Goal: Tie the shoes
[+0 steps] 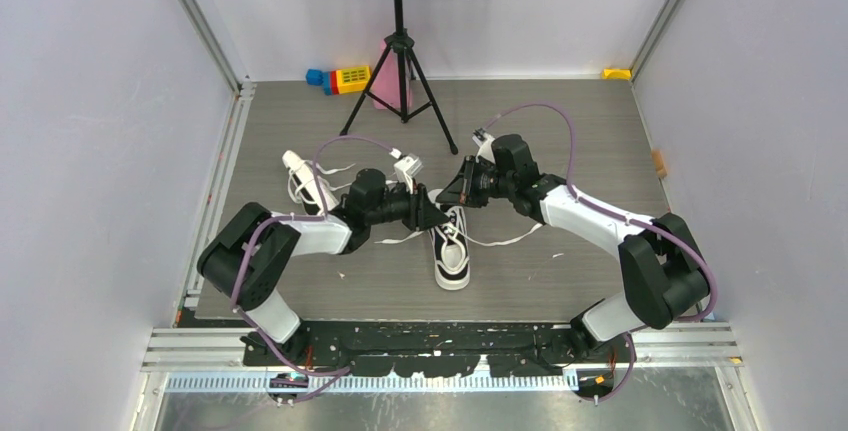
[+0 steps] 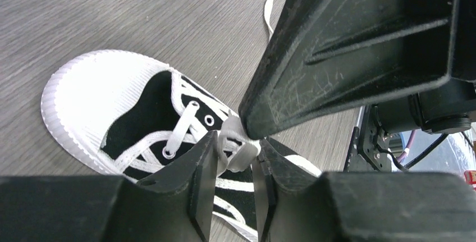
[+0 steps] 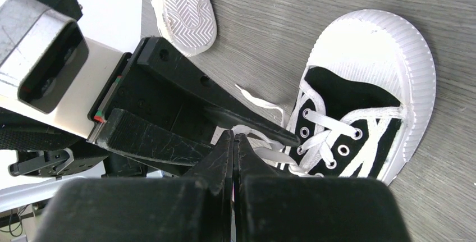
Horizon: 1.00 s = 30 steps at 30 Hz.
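Observation:
One of the shoes (image 1: 450, 251) stands upright mid-table: black upper, white toe cap (image 2: 95, 93), white laces (image 3: 331, 127). The other shoe (image 1: 303, 181) lies tipped at the left, its sole (image 3: 182, 6) showing. Both grippers meet over the upright shoe's tongue. My right gripper (image 3: 233, 136) is shut, pinching a loop of white lace (image 2: 238, 149) at its tip. My left gripper (image 2: 237, 144) is open, its fingers (image 2: 202, 169) on either side of that loop. In the top view the left gripper (image 1: 432, 213) and right gripper (image 1: 455, 191) almost touch.
A black tripod stand (image 1: 400, 61) rises at the back centre. Coloured blocks (image 1: 340, 79) lie beside it. A yellow piece (image 1: 617, 73) sits in the back right corner. Loose lace ends (image 1: 510, 241) trail over the table to the right of the shoe.

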Tool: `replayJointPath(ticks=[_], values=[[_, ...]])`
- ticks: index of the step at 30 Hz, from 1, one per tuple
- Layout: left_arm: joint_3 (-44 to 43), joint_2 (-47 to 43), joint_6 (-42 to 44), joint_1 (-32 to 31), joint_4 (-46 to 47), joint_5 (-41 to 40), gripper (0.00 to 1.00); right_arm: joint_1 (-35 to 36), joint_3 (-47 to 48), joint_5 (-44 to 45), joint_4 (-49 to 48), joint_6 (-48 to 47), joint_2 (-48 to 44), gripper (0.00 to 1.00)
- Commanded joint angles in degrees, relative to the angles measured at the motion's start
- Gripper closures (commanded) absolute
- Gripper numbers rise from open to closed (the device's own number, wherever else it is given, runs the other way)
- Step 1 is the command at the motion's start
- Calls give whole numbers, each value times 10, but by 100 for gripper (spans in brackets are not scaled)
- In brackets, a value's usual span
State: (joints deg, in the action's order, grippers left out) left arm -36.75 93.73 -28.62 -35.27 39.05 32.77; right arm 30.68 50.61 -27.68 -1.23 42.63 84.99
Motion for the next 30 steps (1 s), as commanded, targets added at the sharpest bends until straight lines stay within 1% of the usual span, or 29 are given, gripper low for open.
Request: replayJointPath(ticks=[1, 6, 9, 17, 20, 22, 24, 25, 28, 29, 30], values=[[17, -33, 21, -2, 3, -3, 72, 3, -9, 17, -16, 1, -32, 100], [20, -37, 24, -1, -6, -6, 92, 3, -24, 41, -23, 3, -49, 100], [18, -40, 25, -1, -13, -9, 100, 2, -29, 49, -21, 3, -53, 100], [5, -56, 41, -2, -78, -28, 100, 1, -55, 92, -21, 10, -81, 99], [-2, -58, 46, -3, -90, -30, 100, 0, -69, 97, -37, 25, -89, 92], [-9, -54, 50, -8, -95, -33, 100, 0, -76, 101, -45, 34, -95, 92], [-20, -52, 61, -15, -120, -44, 100, 0, -82, 107, -46, 36, -103, 91], [-27, -53, 70, -21, -137, -53, 100, 0, -84, 109, -43, 36, -109, 87], [-45, -58, 96, -34, -181, -77, 100, 0, -89, 124, -21, 32, -128, 59], [-49, -60, 101, -37, -190, -84, 100, 0, -91, 134, -7, 32, -136, 53], [-53, -61, 103, -39, -196, -87, 100, 0, -90, 151, 17, 35, -146, 50]])
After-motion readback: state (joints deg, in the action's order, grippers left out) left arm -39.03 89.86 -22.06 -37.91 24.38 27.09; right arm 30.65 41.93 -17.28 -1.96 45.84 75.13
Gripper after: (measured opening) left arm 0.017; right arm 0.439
